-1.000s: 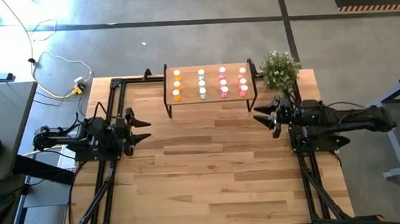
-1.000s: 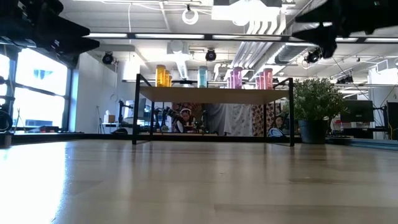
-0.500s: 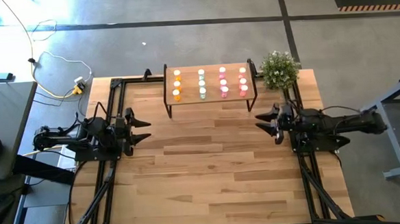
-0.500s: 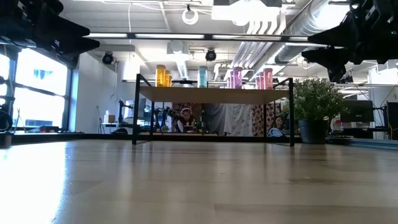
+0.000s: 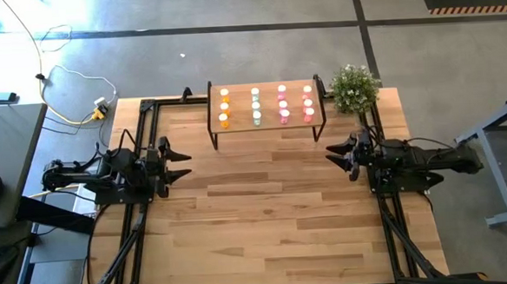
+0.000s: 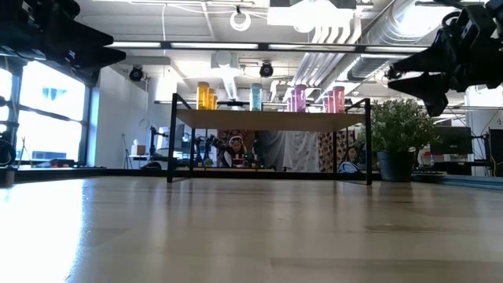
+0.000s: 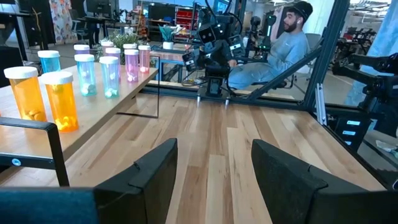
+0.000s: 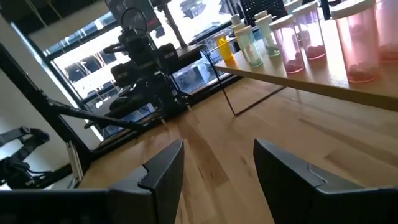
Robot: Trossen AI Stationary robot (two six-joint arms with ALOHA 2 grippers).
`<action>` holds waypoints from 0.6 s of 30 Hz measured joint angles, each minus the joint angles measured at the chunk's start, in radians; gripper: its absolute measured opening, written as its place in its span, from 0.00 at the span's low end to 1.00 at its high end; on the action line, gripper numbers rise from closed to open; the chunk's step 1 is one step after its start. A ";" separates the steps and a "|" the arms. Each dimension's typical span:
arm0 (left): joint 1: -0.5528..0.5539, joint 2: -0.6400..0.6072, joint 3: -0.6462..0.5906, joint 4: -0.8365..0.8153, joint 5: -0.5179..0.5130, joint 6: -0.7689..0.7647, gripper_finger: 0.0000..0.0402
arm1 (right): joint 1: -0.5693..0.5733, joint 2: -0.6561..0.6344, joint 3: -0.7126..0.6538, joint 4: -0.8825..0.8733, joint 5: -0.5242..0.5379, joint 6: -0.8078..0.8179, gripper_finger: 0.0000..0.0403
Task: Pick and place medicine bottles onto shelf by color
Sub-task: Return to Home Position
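High view. A small rectangular light-wood shelf (image 5: 240, 108) on thin black metal legs stands at 12 o'clock on the large plank tabletop (image 5: 266, 211).

Twelve tiny translucent white-capped medicine bottles stand upright on the shelf in four columns of three. From the 9 o'clock end to the 3 o'clock end:
- orange bottles (image 5: 225, 107)
- pale green bottles (image 5: 256, 105)
- pink bottles (image 5: 282, 104)
- reddish-pink bottles (image 5: 308, 103)

The columns stand apart from one another.

The dark two-finger left gripper (image 5: 185, 163) is at 9 o'clock by the table's edge, well apart from the shelf. Its jaws are apart and hold nothing. In the left wrist view its fingers (image 7: 149, 174) are spread, with bare wood between them.

The dark right gripper (image 5: 331, 155) is at 3 o'clock, clear of the shelf, jaws apart and empty. In the right wrist view its fingers (image 8: 163, 168) are spread the same way. The low view shows it hanging high above the tabletop.

A small green potted plant (image 5: 353, 88) sits at 1 o'clock, just beside the shelf's end. A seated person (image 7: 273, 53) is beyond the table.
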 joint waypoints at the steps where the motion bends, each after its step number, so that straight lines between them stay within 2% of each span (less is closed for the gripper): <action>1: 0.000 0.000 0.000 0.000 0.000 0.000 0.49 | 0.000 0.001 0.000 -0.001 -0.001 0.007 0.46; 18: 0.000 0.000 0.000 -0.001 0.000 0.000 0.49 | 0.000 0.003 0.000 -0.004 -0.008 -0.001 0.46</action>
